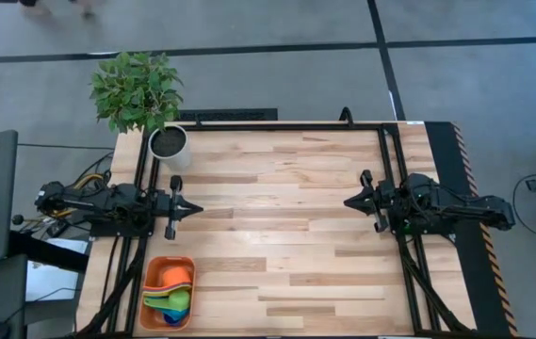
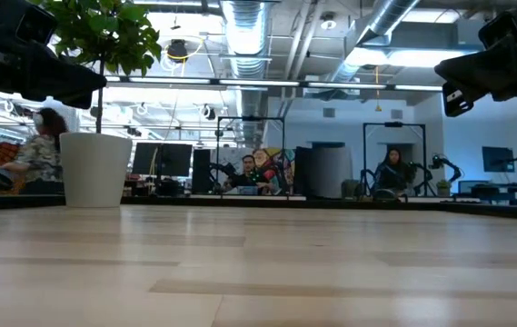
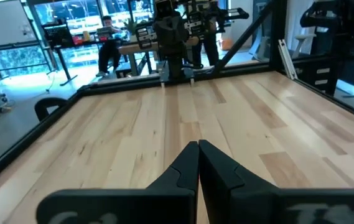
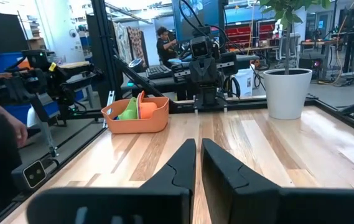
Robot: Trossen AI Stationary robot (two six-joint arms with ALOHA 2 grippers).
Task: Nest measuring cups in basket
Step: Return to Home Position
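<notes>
The left pincer (image 1: 195,209), closed, and the right pincer (image 1: 349,201), slightly open, both hang empty above the counter (image 1: 286,247), well apart from the measuring cups (image 1: 175,298) nested in the basket (image 1: 157,271) at the counter's corner beside the left arm, which look like light, stiff, slick plastic, best pinched by the flat handles.
</notes>
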